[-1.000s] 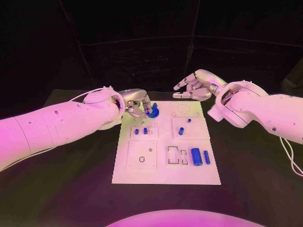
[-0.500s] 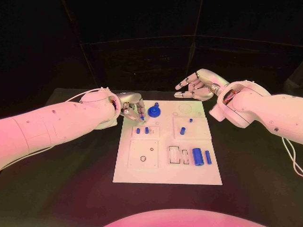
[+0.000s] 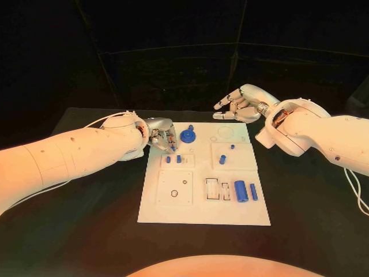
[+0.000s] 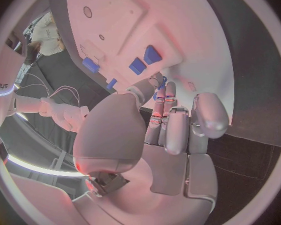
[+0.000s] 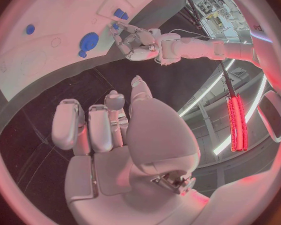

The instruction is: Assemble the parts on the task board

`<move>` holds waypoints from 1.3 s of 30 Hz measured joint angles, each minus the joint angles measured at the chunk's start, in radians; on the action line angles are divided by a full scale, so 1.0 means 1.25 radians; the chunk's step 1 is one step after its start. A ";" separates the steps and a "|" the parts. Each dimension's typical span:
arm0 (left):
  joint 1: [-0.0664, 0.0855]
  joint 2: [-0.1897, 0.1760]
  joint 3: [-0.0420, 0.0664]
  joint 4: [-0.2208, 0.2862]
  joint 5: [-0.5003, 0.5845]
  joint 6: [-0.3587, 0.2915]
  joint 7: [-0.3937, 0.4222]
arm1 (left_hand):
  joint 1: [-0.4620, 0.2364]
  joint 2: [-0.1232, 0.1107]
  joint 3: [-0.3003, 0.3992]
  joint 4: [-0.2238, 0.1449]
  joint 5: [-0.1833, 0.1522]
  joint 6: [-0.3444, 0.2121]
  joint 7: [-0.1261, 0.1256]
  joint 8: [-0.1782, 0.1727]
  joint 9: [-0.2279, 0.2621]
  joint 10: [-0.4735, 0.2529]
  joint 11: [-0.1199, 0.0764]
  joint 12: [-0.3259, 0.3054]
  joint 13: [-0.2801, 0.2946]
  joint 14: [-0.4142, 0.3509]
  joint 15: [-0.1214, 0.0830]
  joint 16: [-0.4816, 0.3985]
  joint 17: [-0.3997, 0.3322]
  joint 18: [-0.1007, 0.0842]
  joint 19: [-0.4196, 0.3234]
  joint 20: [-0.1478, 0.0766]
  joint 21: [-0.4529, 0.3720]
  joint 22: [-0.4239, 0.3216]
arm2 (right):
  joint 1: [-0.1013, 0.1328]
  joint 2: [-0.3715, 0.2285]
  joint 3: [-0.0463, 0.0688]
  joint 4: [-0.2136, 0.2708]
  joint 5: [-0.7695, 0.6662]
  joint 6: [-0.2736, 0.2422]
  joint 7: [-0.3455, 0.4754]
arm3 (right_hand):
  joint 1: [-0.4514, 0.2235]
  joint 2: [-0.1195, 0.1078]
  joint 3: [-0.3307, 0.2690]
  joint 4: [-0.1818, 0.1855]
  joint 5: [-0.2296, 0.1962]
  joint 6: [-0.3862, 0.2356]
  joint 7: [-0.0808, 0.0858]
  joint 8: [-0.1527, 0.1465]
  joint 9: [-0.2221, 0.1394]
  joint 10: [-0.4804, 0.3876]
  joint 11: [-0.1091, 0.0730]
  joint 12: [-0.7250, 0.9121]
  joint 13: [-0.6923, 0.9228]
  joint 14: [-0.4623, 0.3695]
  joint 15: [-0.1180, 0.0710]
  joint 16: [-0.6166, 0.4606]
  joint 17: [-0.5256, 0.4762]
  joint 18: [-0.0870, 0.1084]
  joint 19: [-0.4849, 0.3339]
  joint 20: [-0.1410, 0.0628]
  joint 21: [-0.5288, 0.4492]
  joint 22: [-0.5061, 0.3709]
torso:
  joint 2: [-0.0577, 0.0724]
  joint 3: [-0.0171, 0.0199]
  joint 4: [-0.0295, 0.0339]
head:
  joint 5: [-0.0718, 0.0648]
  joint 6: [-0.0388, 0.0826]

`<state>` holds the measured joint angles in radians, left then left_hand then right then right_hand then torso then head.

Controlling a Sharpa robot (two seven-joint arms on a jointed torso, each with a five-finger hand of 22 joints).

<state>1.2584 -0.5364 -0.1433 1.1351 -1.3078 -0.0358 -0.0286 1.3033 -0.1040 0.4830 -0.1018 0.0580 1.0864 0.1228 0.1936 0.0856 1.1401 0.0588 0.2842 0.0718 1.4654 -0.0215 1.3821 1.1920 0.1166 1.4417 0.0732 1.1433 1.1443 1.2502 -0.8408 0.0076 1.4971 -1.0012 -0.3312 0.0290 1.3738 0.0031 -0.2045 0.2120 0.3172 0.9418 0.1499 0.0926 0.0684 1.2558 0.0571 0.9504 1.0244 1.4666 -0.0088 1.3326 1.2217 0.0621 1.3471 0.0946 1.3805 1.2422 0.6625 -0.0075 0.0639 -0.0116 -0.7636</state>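
Hidden: what the left hand [image 3: 160, 137] fingers [image 4: 158, 116] touch at the board's near-left corner cannot be told.
Task board [image 3: 203, 213]: white plate, mid-tabletop [image 3: 317, 202].
Parts [image 3: 241, 191]: small blue pieces (some upright, some lying), a round one [image 3: 188, 137] beside the left fingers.
Right hand [image 3: 241, 106]: raised past the board's far edge, fingers loosely curled, empty.

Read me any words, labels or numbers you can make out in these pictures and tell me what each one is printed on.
No text reads whole.
Left wrist view: dark lettering on a white arm, cut off by the circle's rim; it looks like "sharp", uncertain.
Right wrist view: a dark mark on the white surface at the rim, too cut off to read.
Task board: outlines only, no lettering legible.
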 measured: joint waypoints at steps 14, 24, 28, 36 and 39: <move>-0.004 -0.002 -0.001 0.006 -0.008 -0.013 -0.010 | 0.000 0.000 0.000 0.000 0.000 0.000 0.000 0.000 -0.001 0.000 0.000 -0.004 0.000 0.000 0.000 0.000 0.000 0.000 0.000 0.000 0.003 0.004 | 0.000 0.000 0.000 0.000 0.000 0.000 0.000 | 0.000 0.000 0.000 0.000 0.000 0.000 0.000 0.000 0.000 0.000 0.000 0.000 0.000 0.000 0.000 0.000 0.000 0.000 0.000 0.000 0.000 0.000 | 0.000 -0.0004 0.0009 | -0.001 0.000; -0.004 -0.028 0.000 0.033 -0.011 -0.030 -0.014 | 0.000 0.000 0.000 0.000 0.000 0.000 0.000 0.000 -0.001 0.000 0.000 -0.004 0.000 0.000 0.000 0.000 0.000 0.000 0.000 0.000 0.006 0.007 | 0.000 0.000 0.000 -0.001 0.000 0.000 0.000 | 0.000 0.000 0.000 0.000 0.000 0.000 0.000 0.000 0.000 0.000 0.000 0.000 0.000 0.000 0.000 0.000 0.000 0.000 0.000 0.000 0.000 0.000 | -0.001 -0.0008 0.0010 | -0.002 0.000; -0.003 -0.032 0.000 0.041 -0.011 -0.041 -0.014 | 0.000 0.000 0.000 0.000 0.000 0.000 0.000 0.000 -0.001 0.000 0.000 -0.004 0.000 0.000 0.000 0.000 0.000 0.000 0.000 0.000 0.006 0.007 | 0.000 0.000 0.000 -0.001 0.000 0.000 0.000 | 0.000 0.000 0.000 0.000 0.000 0.000 0.000 0.000 0.000 0.000 0.000 0.000 0.000 0.000 0.000 0.000 0.000 0.000 0.000 0.000 0.000 0.000 | -0.001 -0.0007 0.0010 | -0.002 0.000; -0.002 -0.033 0.001 0.046 -0.012 -0.060 -0.012 | 0.000 0.000 0.000 0.000 0.000 0.000 0.000 0.000 -0.001 0.000 0.000 -0.004 0.000 0.000 0.000 0.000 0.000 0.000 0.000 0.000 0.006 0.007 | 0.000 0.001 0.000 -0.002 0.000 0.000 0.000 | 0.000 0.000 0.000 0.000 0.000 0.000 0.000 0.000 0.000 0.000 0.000 0.000 0.000 0.000 0.000 0.000 0.000 0.000 0.000 0.000 0.000 0.000 | 0.000 -0.0004 0.0009 | -0.001 0.000; -0.002 -0.031 0.001 0.044 -0.012 -0.063 -0.012 | 0.000 0.000 0.000 0.000 0.000 0.000 0.000 0.000 -0.001 0.000 0.000 -0.004 0.000 0.000 0.000 0.000 0.000 0.000 0.000 0.000 0.010 0.008 | 0.000 0.001 0.000 -0.002 0.000 0.000 0.000 | 0.000 0.000 0.000 0.000 0.000 0.000 0.000 0.000 0.000 0.000 0.000 0.000 0.000 0.000 0.000 0.000 0.000 0.000 0.000 0.000 0.000 0.000 | 0.000 -0.0003 0.0008 | -0.001 0.000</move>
<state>1.2560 -0.5756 -0.1423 1.1900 -1.3225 -0.1145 -0.0429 1.3034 -0.1040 0.4829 -0.1020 0.0580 1.0862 0.1228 0.1935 0.0846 1.1399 0.0589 0.2794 0.0721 1.4653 -0.0214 1.3821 1.1922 0.1166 1.4415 0.0734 1.1556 1.1543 1.2503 -0.8394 0.0076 1.4947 -1.0012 -0.3311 0.0290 1.3738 0.0031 -0.2045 0.2120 0.3172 0.9418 0.1499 0.0926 0.0683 1.2558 0.0572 0.9504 1.0244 1.4666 -0.0088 1.3327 1.2215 0.0621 1.3471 0.0945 1.3805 1.2422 0.6621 -0.0079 0.0648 -0.0124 -0.7633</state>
